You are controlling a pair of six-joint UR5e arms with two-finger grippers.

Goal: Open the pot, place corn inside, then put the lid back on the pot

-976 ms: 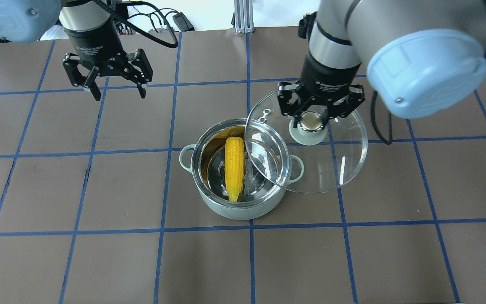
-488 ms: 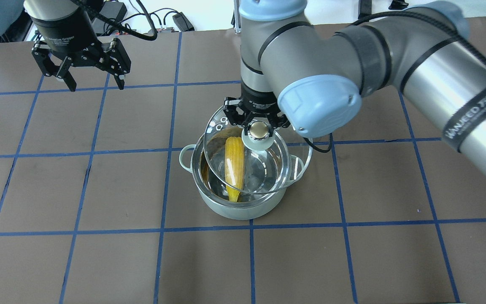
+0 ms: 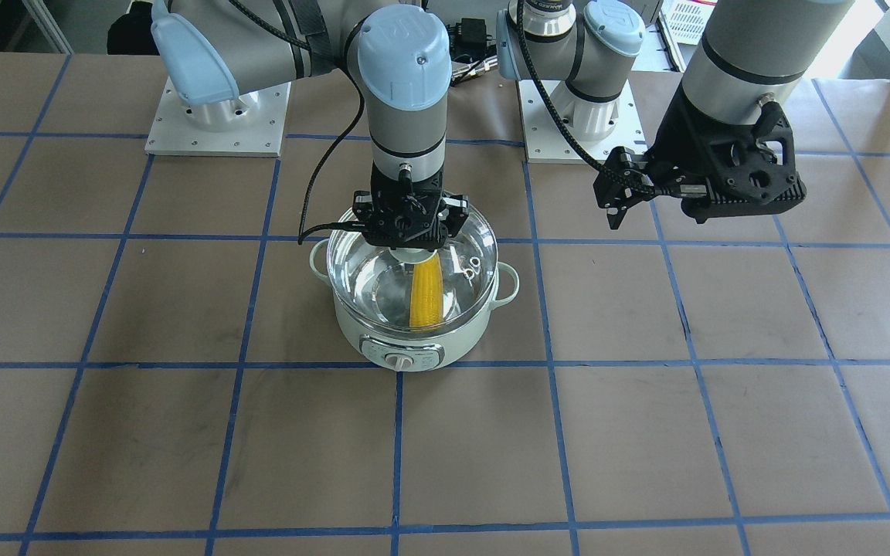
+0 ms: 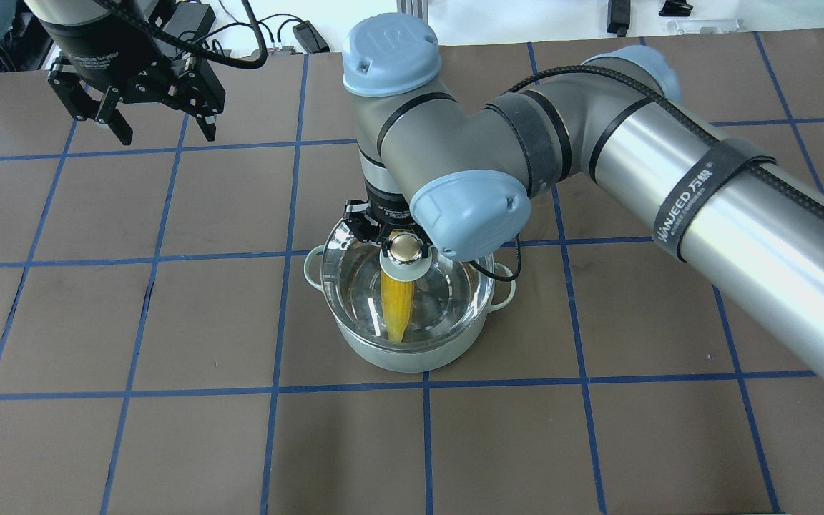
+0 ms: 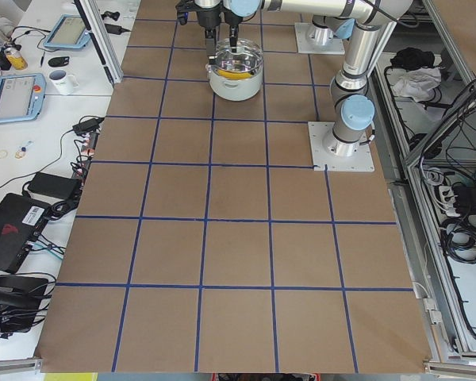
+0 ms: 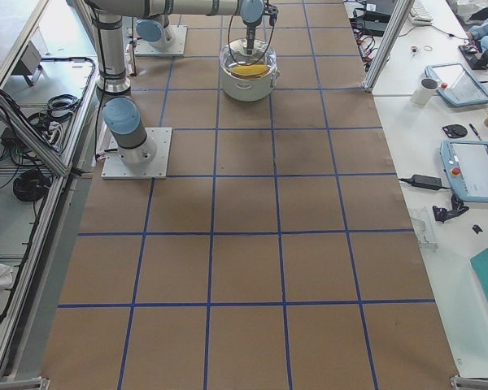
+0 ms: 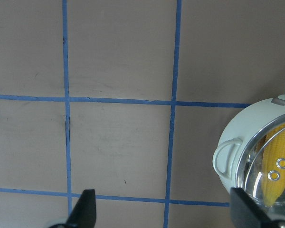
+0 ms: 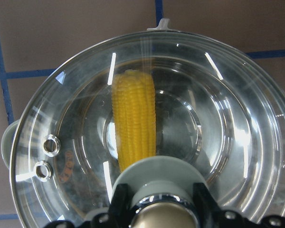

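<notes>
The pale mint-green pot stands at the table's middle, its control panel facing away from me. The yellow corn lies inside it, seen through the glass. The clear lid covers the pot's mouth, centred over it. My right gripper is shut on the lid's knob, with the corn under the glass. My left gripper is open and empty, high over the far left of the table, apart from the pot.
The brown table is marked with a blue tape grid. My right arm's forearm stretches across the right half. The arm bases stand at the robot's edge. Cables and gear lie beyond the far edge.
My right gripper has carried the lid leftward from beside the pot to over its mouth and lowered it. My left gripper has stayed at the far left, rising a little, still open.
</notes>
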